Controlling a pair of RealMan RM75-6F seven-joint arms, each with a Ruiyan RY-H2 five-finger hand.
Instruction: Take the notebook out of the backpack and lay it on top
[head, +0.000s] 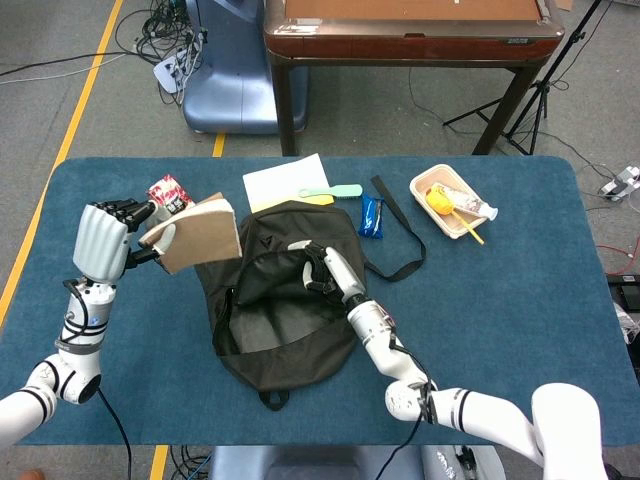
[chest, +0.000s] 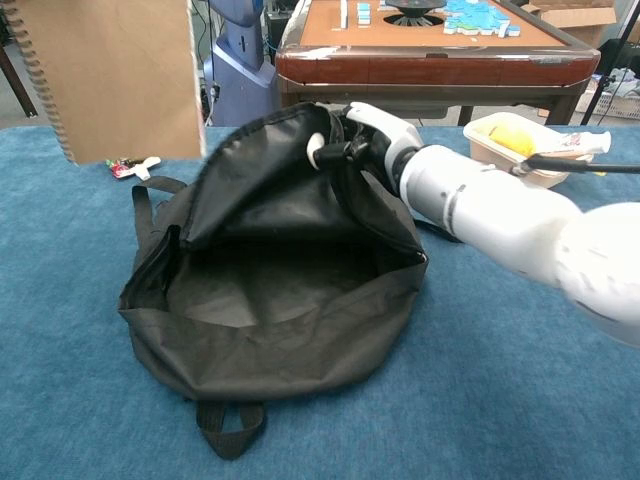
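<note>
Beside the backpack (head: 275, 300), notebook (head: 198, 233) (tan cover, spiral-bound) held upright.

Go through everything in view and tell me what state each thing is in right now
notebook: closed, out of the bag, held in the air
backpack: open, lying on the table
left hand: holds the notebook
right hand: grips the backpack's opening
tray: upright, food inside

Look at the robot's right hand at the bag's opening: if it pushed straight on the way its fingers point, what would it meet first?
Most likely the backpack's raised upper flap: the right hand already grips it. Depth is uncertain.
</note>
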